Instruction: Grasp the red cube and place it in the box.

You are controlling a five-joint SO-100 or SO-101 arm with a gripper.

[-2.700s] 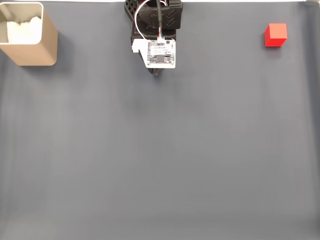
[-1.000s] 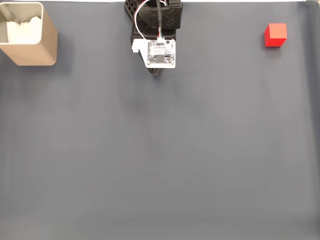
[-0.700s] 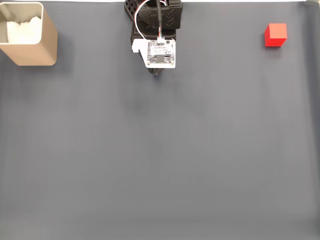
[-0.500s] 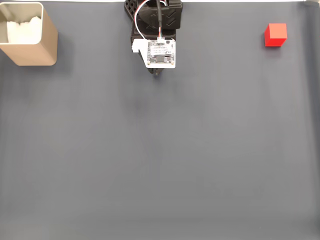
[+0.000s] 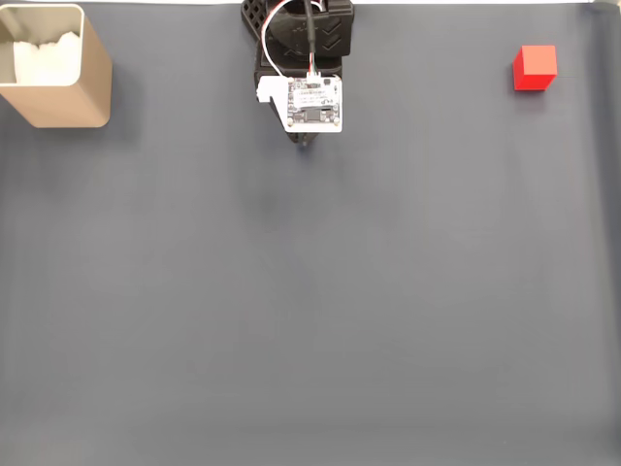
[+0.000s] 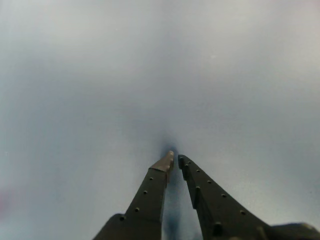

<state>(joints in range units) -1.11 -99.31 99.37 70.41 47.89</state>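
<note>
Pincer (image 6: 175,159) tips nearly together, gripping nothing, close above bare grey mat (image 6: 75,75).

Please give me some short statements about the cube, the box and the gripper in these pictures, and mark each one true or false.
1. The red cube lies inside the box. False: in the fixed view it sits on the grey mat at the top right, far from the box at the top left.
2. The box holds white padding. True.
3. The gripper holds the cube. False: in the wrist view its tips are nearly together with nothing between them.
4. The arm stands between box and cube in the fixed view. True.
</note>
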